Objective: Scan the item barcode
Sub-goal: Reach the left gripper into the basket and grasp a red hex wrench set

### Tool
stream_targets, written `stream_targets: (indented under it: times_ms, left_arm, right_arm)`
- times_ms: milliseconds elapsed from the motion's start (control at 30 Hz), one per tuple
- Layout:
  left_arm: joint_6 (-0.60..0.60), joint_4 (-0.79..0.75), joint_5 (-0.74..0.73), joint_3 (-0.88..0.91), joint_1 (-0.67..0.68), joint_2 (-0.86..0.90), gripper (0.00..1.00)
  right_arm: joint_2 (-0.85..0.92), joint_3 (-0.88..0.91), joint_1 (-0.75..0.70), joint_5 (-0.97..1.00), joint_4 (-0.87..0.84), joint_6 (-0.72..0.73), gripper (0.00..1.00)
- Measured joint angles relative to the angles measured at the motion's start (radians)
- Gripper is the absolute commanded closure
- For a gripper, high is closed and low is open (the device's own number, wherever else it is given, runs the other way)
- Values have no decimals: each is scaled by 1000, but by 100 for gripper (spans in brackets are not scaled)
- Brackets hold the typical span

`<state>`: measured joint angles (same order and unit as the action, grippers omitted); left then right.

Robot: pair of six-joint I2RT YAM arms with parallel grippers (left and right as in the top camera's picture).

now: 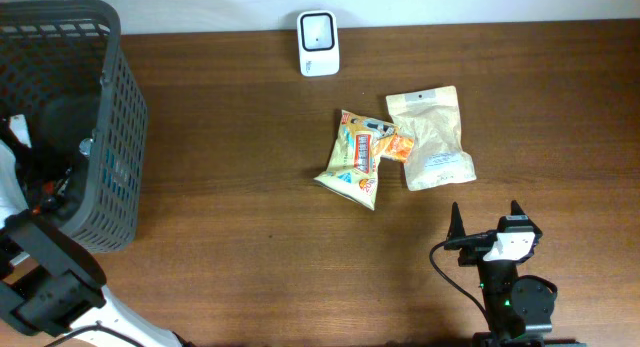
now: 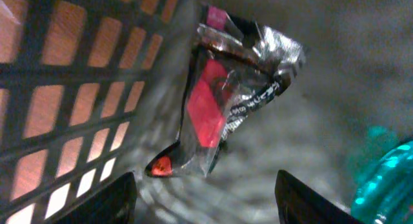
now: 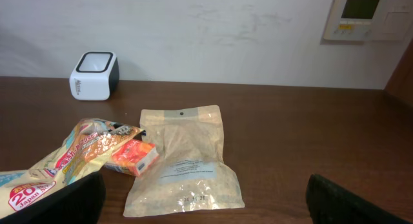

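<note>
Where the left gripper [image 2: 206, 195] hangs spread and empty inside the dark mesh plastic basket [image 2: 71, 88], a crinkly clear-and-red packet [image 2: 222, 104] lies just ahead. The right gripper [image 1: 486, 222] gapes wide, holding nothing.

A tan pouch [image 3: 184, 162] lies flat on the brown table [image 3: 310, 133], with a yellow snack bag [image 3: 64, 162] to its left and an orange packet [image 3: 132, 157] between them. A white scanner [image 3: 94, 75] stands behind. The end effector [image 3: 210, 208] gapes wide.
</note>
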<state>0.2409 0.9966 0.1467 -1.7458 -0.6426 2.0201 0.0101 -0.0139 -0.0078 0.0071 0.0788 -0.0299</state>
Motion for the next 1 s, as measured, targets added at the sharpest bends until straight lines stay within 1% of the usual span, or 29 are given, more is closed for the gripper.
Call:
stream_targets:
  times_ms: [33, 100, 167, 200, 267, 367, 500, 600, 667, 733, 867, 900, 1000]
  left_arm:
    - [6, -6, 1, 13, 0, 0, 38]
    - [22, -31, 9, 29, 0, 0, 45]
    - [25, -37, 11, 31, 0, 0, 44]
    - [29, -40, 12, 34, 1, 0, 38]
    - [32, -41, 22, 35, 2, 0, 37]
    - [32, -51, 38, 35, 2, 18, 37]
    - [33, -66, 37, 35, 2, 77, 39]
    - [33, -73, 19, 35, 3, 125, 40]
    - [33, -81, -2, 35, 4, 152, 43]
    - [33, -96, -12, 36, 5, 157, 50]
    - [40, -101, -23, 36, 6, 159, 79]
    - [43, -100, -24, 36, 6, 161, 84]
    - [40, -101, -27, 34, 7, 159, 89]
  right_arm:
    - [0, 0, 0, 0, 0, -1, 2]
    - [0, 0, 0, 0, 0, 0, 2]
    - [0, 0, 0, 0, 0, 0, 2]
    - [0, 0, 0, 0, 0, 0, 2]
    - [0, 0, 0, 0, 0, 0, 2]
    - [0, 0, 0, 0, 0, 0, 2]
    - [0, 0, 0, 0, 0, 0, 2]
    - [0, 0, 0, 0, 0, 0, 1]
    - [0, 0, 0, 0, 0, 0, 2]
    - [0, 0, 0, 0, 0, 0, 2]
    - [0, 0, 0, 0, 0, 0, 2]
    - [0, 0, 0, 0, 0, 0, 2]
    - [0, 0, 0, 0, 0, 0, 2]
